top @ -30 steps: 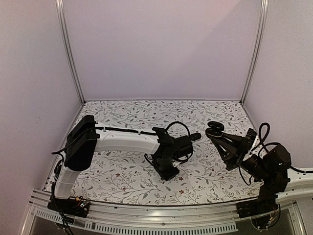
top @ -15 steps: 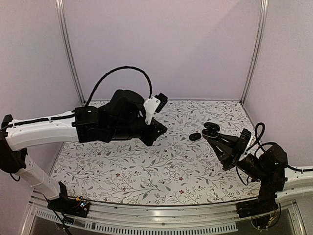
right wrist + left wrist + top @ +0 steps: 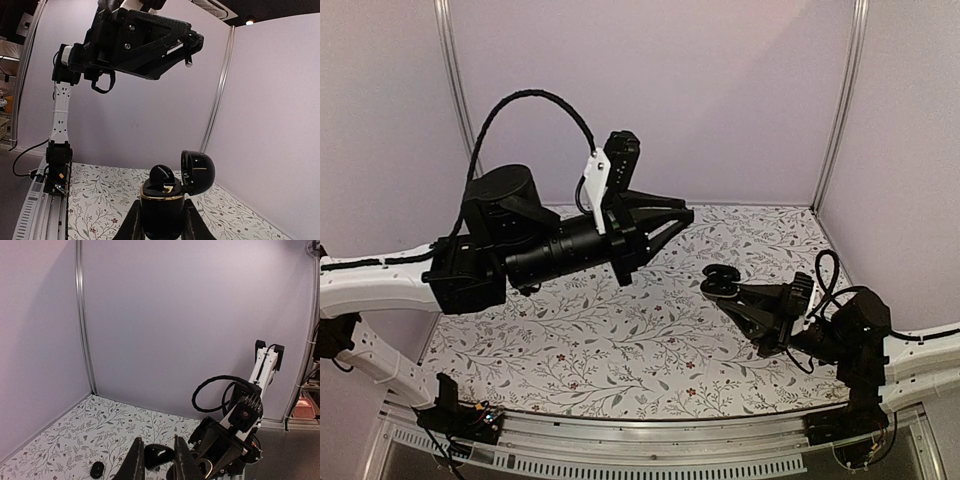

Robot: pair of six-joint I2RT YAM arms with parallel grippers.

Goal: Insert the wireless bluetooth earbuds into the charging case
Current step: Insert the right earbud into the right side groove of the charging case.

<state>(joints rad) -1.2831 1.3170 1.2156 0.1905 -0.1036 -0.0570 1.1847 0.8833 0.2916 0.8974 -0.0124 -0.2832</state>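
Having swung up off the surface, the left tool now hangs above the open case clamped in the right tool, apparently pinching an earbud ready for insertion.

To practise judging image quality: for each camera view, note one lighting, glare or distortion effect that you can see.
Top external: wide-angle perspective, so the metal posts splay apart toward the top. Right wrist: highlights glint on the glossy open charging case, a ceiling lamp glares, and the left gripper is nearly a silhouette. Left wrist: soft, even lilac light with no hard shadows.
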